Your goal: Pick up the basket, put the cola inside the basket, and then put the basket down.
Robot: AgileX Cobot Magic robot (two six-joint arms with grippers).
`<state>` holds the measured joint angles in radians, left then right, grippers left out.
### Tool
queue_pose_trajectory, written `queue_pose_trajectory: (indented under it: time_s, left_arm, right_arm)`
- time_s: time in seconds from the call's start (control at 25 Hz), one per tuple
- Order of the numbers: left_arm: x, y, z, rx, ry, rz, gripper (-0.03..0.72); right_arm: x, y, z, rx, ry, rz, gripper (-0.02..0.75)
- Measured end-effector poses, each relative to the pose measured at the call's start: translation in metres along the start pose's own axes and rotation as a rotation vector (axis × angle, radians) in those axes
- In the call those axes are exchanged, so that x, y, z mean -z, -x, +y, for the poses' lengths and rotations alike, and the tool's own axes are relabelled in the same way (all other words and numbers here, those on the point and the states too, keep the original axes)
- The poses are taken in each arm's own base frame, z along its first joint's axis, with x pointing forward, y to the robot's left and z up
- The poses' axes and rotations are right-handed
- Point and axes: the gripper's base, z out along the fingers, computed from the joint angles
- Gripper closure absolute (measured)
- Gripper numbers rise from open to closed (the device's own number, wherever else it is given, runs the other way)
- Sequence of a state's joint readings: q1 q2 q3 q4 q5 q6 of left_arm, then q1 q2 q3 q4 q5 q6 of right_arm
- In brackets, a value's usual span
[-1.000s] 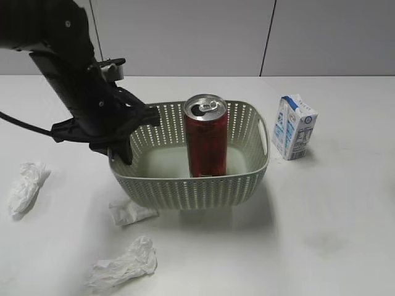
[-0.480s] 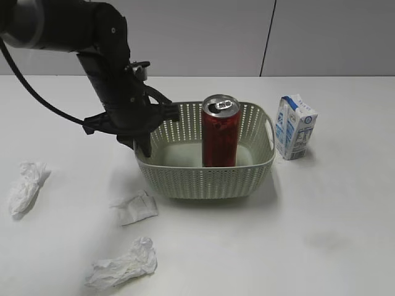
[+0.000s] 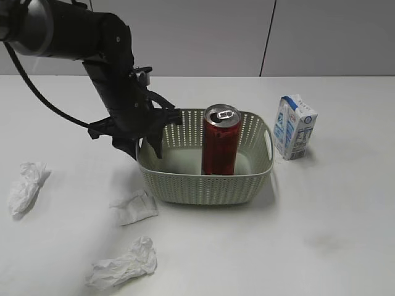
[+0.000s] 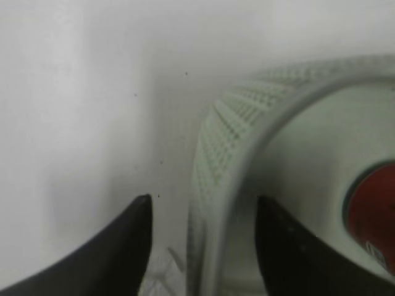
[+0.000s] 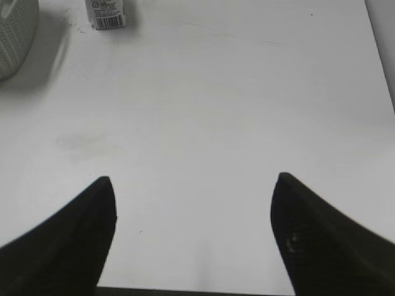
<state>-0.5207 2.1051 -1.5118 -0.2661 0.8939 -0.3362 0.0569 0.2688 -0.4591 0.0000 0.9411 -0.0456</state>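
The pale green basket [image 3: 210, 185] rests on the white table with the red cola can [image 3: 220, 145] standing upright inside it. My left gripper [image 3: 148, 143] is at the basket's left end, jaws either side of the wall. In the left wrist view the gripper [image 4: 200, 206] is open: the basket wall [image 4: 228, 123] runs between the fingers with a gap on the outer side, and the cola [image 4: 373, 209] shows at the right edge. My right gripper [image 5: 194, 185] is open and empty over bare table, out of the exterior view.
A small white-and-blue carton [image 3: 295, 126] stands right of the basket; it also shows in the right wrist view [image 5: 106, 13], with the basket's corner [image 5: 15, 31]. Crumpled tissues lie at the far left [image 3: 26, 185], beside the basket's front-left [image 3: 133, 206] and near the front [image 3: 123, 264].
The left arm carried the basket with the cola to the right and lowered it; it was tilted and raised a second ago and now sits level on the table.
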Motion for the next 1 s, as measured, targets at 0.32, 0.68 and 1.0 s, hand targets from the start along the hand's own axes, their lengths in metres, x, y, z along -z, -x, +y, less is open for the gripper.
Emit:
queue_pose_trajectory:
  time_s: [0.32, 0.68, 1.0]
  left_arm:
    - [0.023, 0.007, -0.002, -0.047, -0.026, -0.05, 0.04]
    - [0.129, 0.049, 0.034, -0.136, 0.077, -0.302, 0.031]
    - [0.196, 0.046, 0.1, -0.162, 0.267, -0.295, 0.04]
  right_arm:
    - [0.018, -0.022, 0.003, -0.011, 0.01, -0.17, 0.148]
    - [0.024, -0.027, 0.003, -0.02, 0.008, -0.226, 0.148]
    - [0.024, -0.027, 0.003, -0.024, 0.008, -0.226, 0.148]
